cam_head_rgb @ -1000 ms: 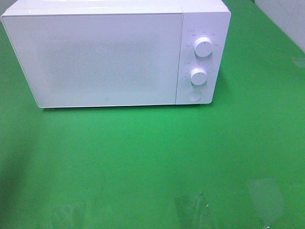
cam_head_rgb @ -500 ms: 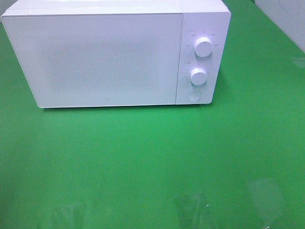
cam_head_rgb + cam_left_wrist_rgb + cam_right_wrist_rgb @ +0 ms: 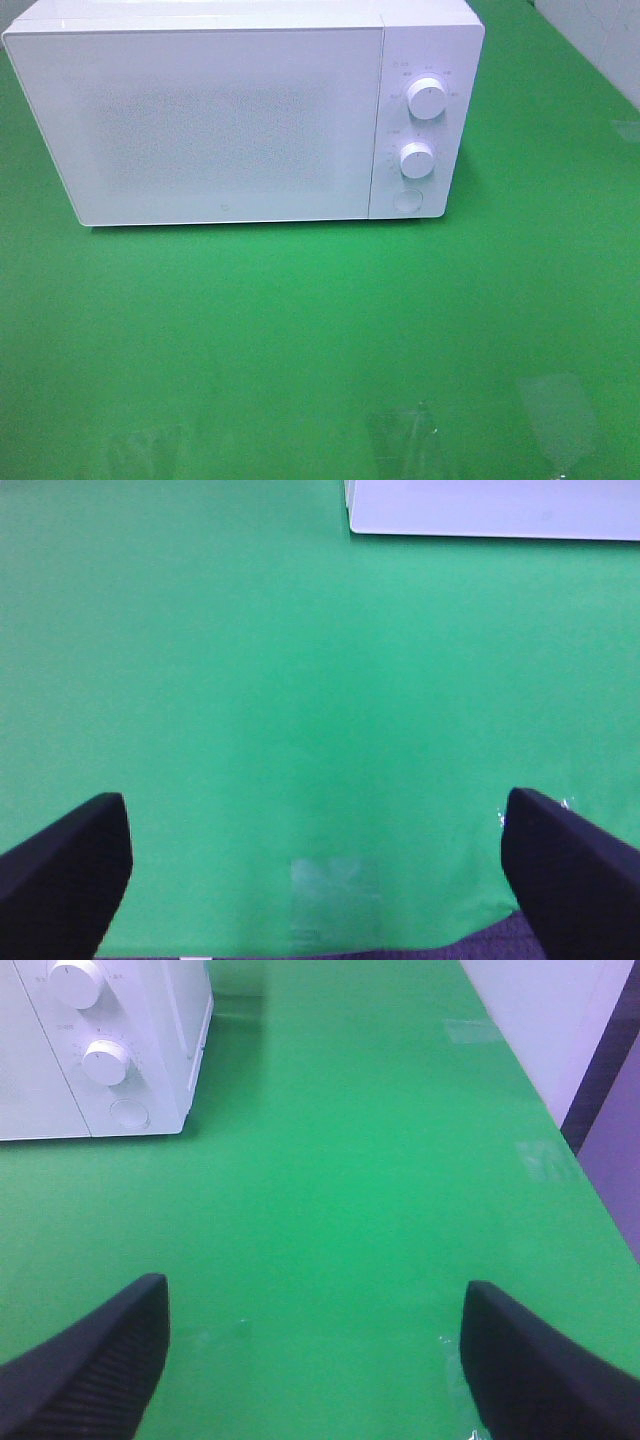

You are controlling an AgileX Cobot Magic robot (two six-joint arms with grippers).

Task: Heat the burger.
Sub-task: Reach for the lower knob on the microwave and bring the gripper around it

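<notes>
The burger is out of view in every frame. A white microwave [image 3: 245, 115] stands at the back of the green table with its door shut; its two knobs [image 3: 427, 100] and a round button are on its right panel. Its corner shows in the left wrist view [image 3: 490, 508] and its knob panel in the right wrist view [image 3: 100, 1050]. My left gripper [image 3: 315, 865] is open and empty over bare green surface. My right gripper [image 3: 315, 1355] is open and empty, in front of and to the right of the microwave. Neither gripper shows in the exterior high view.
The green table [image 3: 320, 330] carries a few patches of clear tape near the front [image 3: 400, 440]. The table's right edge and a white wall [image 3: 545, 1020] lie to the right. A dark strip marks the table's near edge [image 3: 400, 950].
</notes>
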